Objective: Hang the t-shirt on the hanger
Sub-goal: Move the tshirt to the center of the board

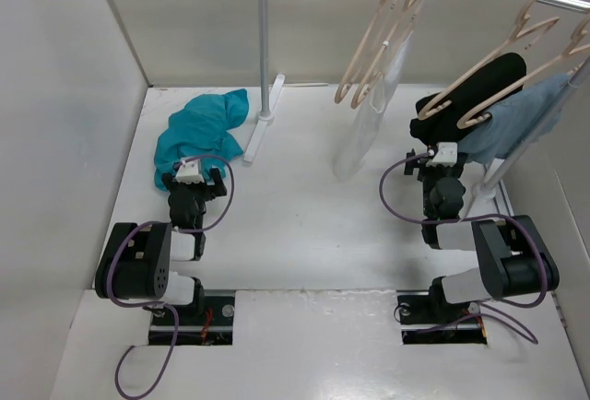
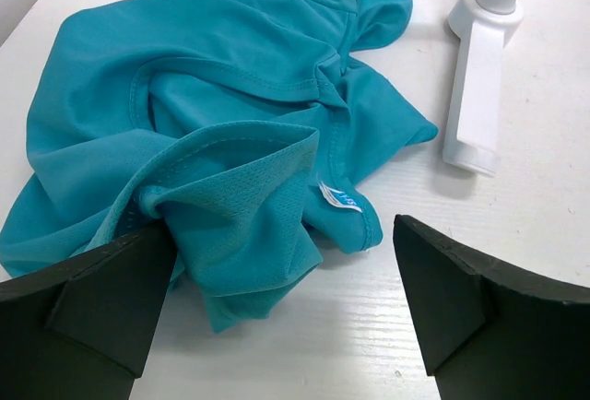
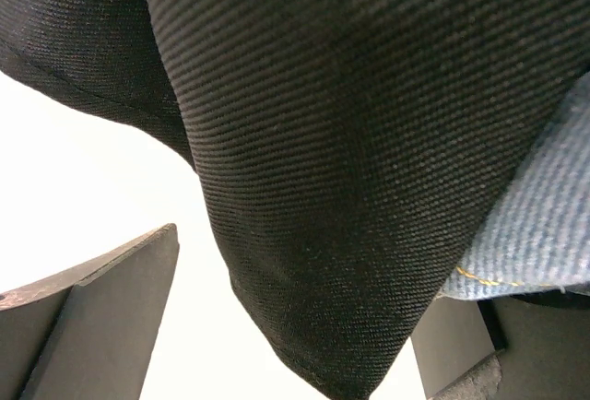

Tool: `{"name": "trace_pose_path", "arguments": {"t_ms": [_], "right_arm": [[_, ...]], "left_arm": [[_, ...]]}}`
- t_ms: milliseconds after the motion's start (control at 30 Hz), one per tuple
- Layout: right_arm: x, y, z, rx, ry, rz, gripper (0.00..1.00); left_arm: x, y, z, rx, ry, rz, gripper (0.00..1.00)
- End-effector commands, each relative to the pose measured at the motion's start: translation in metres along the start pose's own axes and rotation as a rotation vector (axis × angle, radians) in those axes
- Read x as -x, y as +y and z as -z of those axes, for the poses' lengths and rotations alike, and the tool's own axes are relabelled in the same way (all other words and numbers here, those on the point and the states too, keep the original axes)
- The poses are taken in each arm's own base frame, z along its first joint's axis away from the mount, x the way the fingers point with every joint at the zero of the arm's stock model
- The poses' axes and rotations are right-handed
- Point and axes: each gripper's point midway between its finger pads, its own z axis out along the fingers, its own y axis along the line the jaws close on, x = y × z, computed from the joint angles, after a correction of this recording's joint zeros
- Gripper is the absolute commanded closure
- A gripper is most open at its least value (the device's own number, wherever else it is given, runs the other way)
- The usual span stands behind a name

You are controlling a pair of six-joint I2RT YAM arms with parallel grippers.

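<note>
At the far left of the table (image 1: pixel 304 225), a crumpled t-shirt (image 2: pixel 212 77): soft, light, probably floppy. Best to pinch the collar (image 2: pixel 309 147) near the label (image 2: pixel 341 199). Left gripper (image 2: pixel 284 229) wide open, empty, one finger (image 2: pixel 101 299) at a fold. Rack foot (image 2: pixel 475 96) just beside; open table nearer. Right gripper (image 3: pixel 295 280) open too, empty, against the black garment (image 3: pixel 369 96).

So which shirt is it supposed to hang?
On the white table, look to the far left, beside the upright pole. The t-shirt lies crumpled there. It alone is teal and lying down; the black garment and grey-blue garment hang at right.
</note>
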Motion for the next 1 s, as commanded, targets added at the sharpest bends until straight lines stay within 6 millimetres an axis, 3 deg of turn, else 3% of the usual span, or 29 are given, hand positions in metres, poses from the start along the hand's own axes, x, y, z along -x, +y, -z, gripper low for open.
{"name": "trace_pose_path", "arguments": {"t_ms": [0, 100, 133, 167, 200, 233, 267, 300, 333, 367, 400, 433, 500, 533, 567, 667, 733, 767, 833, 900, 933, 967], "right_arm": [[0.02, 0.0, -0.007, -0.007, -0.059, -0.015, 0.0], [0.017, -0.001, -0.007, -0.014, -0.046, -0.012, 0.0], [0.035, 0.001, -0.009, -0.009, -0.079, -0.022, 0.0], [0.04, 0.001, -0.012, -0.008, -0.072, -0.02, 0.0], [0.023, 0.007, -0.01, 0.02, 0.026, 0.007, 0.0], [0.039, 0.006, -0.019, 0.02, 0.025, 0.016, 0.0], [0.046, 0.012, -0.018, 0.052, 0.031, 0.018, 0.0], [0.034, 0.024, -0.016, 0.121, 0.088, 0.049, 0.0], [0.035, 0.032, -0.013, 0.156, 0.092, 0.059, 0.0], [0.034, 0.036, -0.012, 0.17, 0.106, 0.062, 0.0], [0.036, 0.038, -0.011, 0.173, 0.113, 0.064, 0.0], [0.026, 0.036, -0.004, 0.159, 0.166, 0.081, 0.0], [0.033, 0.041, 0.003, 0.14, 0.186, 0.094, 0.0], [0.028, 0.032, 0.008, 0.068, 0.224, 0.116, 0.0], [0.035, 0.042, 0.014, 0.072, 0.21, 0.117, 0.0], [0.044, 0.043, 0.023, 0.037, 0.203, 0.148, 0.0], [0.042, 0.043, 0.026, 0.013, 0.225, 0.142, 0.0], [0.033, 0.027, 0.032, -0.087, 0.27, 0.126, 0.0], [0.034, 0.013, 0.034, -0.207, 0.296, 0.033, 0.0], [0.031, 0.023, 0.039, -0.145, 0.343, 0.037, 0.0], [0.038, 0.033, 0.04, -0.083, 0.33, 0.036, 0.0], [0.052, 0.036, 0.041, -0.045, 0.295, 0.013, 0.0]], "left_arm": [[0.075, -0.007, -0.007, -0.032, -0.269, 0.038, 0.0], [0.074, -0.025, -0.002, -0.14, -0.276, -0.022, 0.0], [0.074, -0.031, 0.005, -0.196, -0.289, -0.059, 0.0], [0.074, -0.038, 0.009, -0.241, -0.289, -0.066, 0.0], [0.083, -0.041, 0.015, -0.267, -0.305, -0.074, 0.0], [0.086, -0.044, 0.016, -0.287, -0.29, -0.104, 0.0], [0.116, -0.049, 0.008, -0.308, -0.319, -0.141, 0.0], [0.107, -0.061, 0.012, -0.393, -0.209, -0.205, 0.0], [0.118, -0.061, 0.01, -0.401, -0.193, -0.258, 0.0], [0.128, -0.058, 0.007, -0.381, -0.177, -0.28, 0.0], [0.155, -0.054, 0.003, -0.337, -0.194, -0.289, 0.0], [0.146, -0.031, 0.0, -0.217, -0.105, -0.29, 0.0], [0.155, -0.013, -0.003, -0.127, -0.071, -0.394, 0.0], [0.147, 0.002, -0.002, -0.056, -0.014, -0.433, 0.0], [0.148, 0.012, -0.001, -0.01, 0.005, -0.459, 0.0], [0.146, 0.035, -0.004, 0.109, 0.1, -0.487, 0.0], [0.154, 0.036, -0.01, 0.121, 0.117, -0.468, 0.0], [0.144, 0.037, -0.016, 0.126, 0.155, -0.46, 0.0], [0.141, 0.036, -0.023, 0.108, 0.171, -0.434, 0.0], [0.139, 0.018, -0.027, -0.015, 0.176, -0.434, 0.0], [0.136, 0.015, -0.026, -0.062, 0.183, -0.465, 0.03], [0.13, 0.005, -0.025, -0.138, 0.192, -0.502, 0.16]]}}
